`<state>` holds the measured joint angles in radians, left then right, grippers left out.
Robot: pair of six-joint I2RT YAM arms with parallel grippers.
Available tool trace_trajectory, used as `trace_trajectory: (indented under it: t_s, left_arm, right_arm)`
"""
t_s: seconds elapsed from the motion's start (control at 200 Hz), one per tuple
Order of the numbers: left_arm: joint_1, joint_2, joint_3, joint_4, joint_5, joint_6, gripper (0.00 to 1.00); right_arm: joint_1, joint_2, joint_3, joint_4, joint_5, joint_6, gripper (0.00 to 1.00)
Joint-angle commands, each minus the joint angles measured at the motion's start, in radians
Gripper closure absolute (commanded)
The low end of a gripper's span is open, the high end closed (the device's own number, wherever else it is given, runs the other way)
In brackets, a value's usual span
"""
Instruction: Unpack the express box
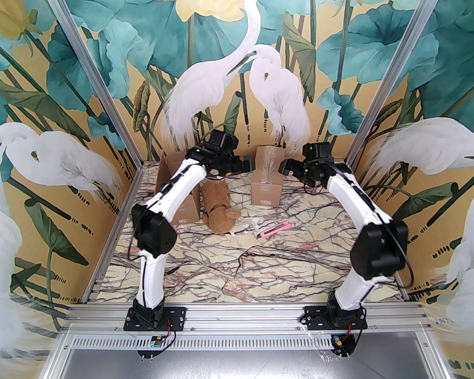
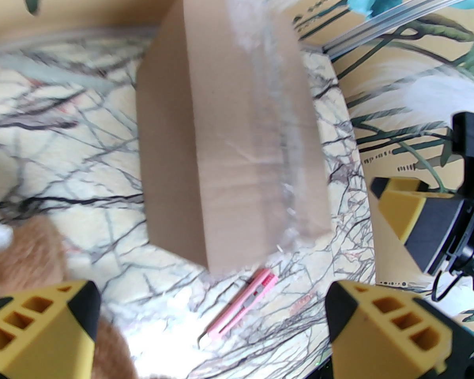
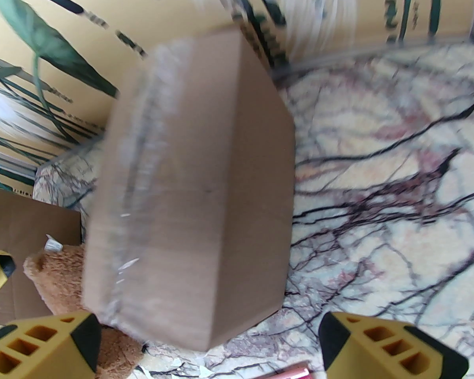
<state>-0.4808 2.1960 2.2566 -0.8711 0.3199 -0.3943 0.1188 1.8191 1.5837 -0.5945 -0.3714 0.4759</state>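
Approx. halfway, I'd judge: brown plush teddy bear (image 1: pixel 217 209) lies out, centre-left, beside opened brown cardboard box (image 1: pixel 185 211). Tape-sealed brown cardboard box (image 1: pixel 266 176) stands upper centre, not yet cut. Left gripper (image 2: pixel 213 322) & right gripper (image 3: pixel 209 330) flank it, fingers spread, empty. Pink utility knife (image 1: pixel 274 230) lies mid-frame, unheld.
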Motion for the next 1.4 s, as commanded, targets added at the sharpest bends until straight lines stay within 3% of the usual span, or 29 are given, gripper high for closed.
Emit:
trace_trajectory:
  t_s: [0.0, 0.365, 0.57, 0.805, 0.94, 1.15, 1.295, 1.395]
  left_arm:
    - [-0.002, 0.057, 0.079, 0.047, 0.095, -0.041, 0.01]
    - [-0.039, 0.136, 0.076, 0.094, 0.238, -0.044, 0.01]
    - [-0.088, 0.091, 0.009, 0.095, 0.278, -0.007, 0.01]
    - [-0.152, -0.045, -0.197, 0.111, 0.275, 0.029, 0.01]
    - [-0.183, -0.143, -0.332, 0.138, 0.239, 0.046, 0.01]
    - [-0.191, -0.291, -0.464, 0.153, 0.027, 0.103, 0.01]
    - [-0.192, -0.324, -0.471, 0.146, -0.048, 0.150, 0.01]
    - [-0.191, -0.343, -0.465, 0.139, -0.095, 0.179, 0.01]
  right_arm:
    - [0.002, 0.074, 0.100, 0.050, -0.166, -0.020, 0.01]
    - [0.001, 0.244, 0.246, 0.083, -0.308, 0.002, 0.01]
    - [0.003, 0.182, 0.146, 0.123, -0.354, 0.019, 0.02]
    - [0.008, 0.034, -0.051, 0.104, -0.355, 0.012, 0.07]
    - [0.020, -0.082, -0.172, 0.095, -0.278, 0.007, 0.06]
    - [0.006, -0.244, -0.231, 0.018, -0.016, 0.059, 0.02]
    - [-0.003, -0.383, -0.282, -0.097, 0.147, 0.184, 0.00]
    - [0.000, -0.475, -0.394, -0.177, 0.127, 0.323, 0.04]
